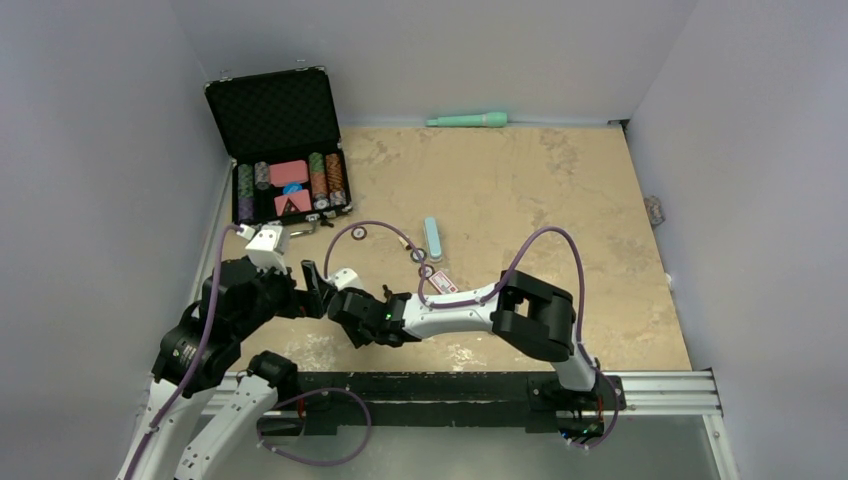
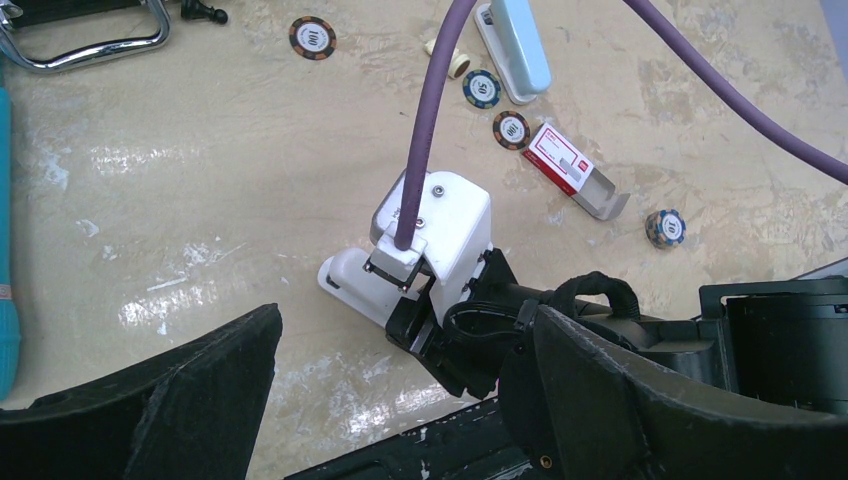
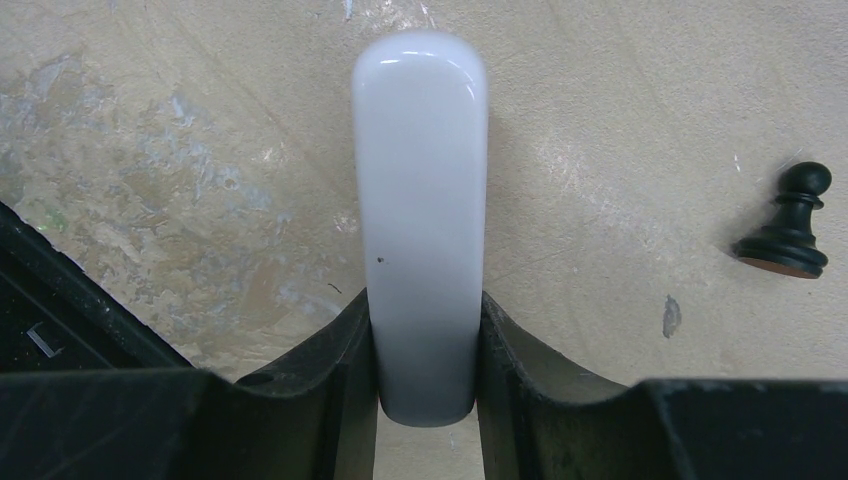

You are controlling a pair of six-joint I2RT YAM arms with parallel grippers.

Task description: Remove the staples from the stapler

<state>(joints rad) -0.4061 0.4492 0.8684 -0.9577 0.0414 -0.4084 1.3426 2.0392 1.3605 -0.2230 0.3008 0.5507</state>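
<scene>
1. The right end effector (image 3: 425, 335) pinches the white stapler (image 3: 420, 200) by its sides near one end. The stapler lies on the desk (image 1: 540, 200), near the front left.
2. The left end effector (image 2: 405, 335) hovers just beside it, spread wide and holding nothing.
3. The stapler looks closed and no loose staples show, so opening it and emptying it both appear to remain.

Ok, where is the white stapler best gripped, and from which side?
Across its two long sides near one end, coming in along its length. The white stapler is narrow and straight-sided and lies on the table, and the right hand brackets it that way.
</scene>
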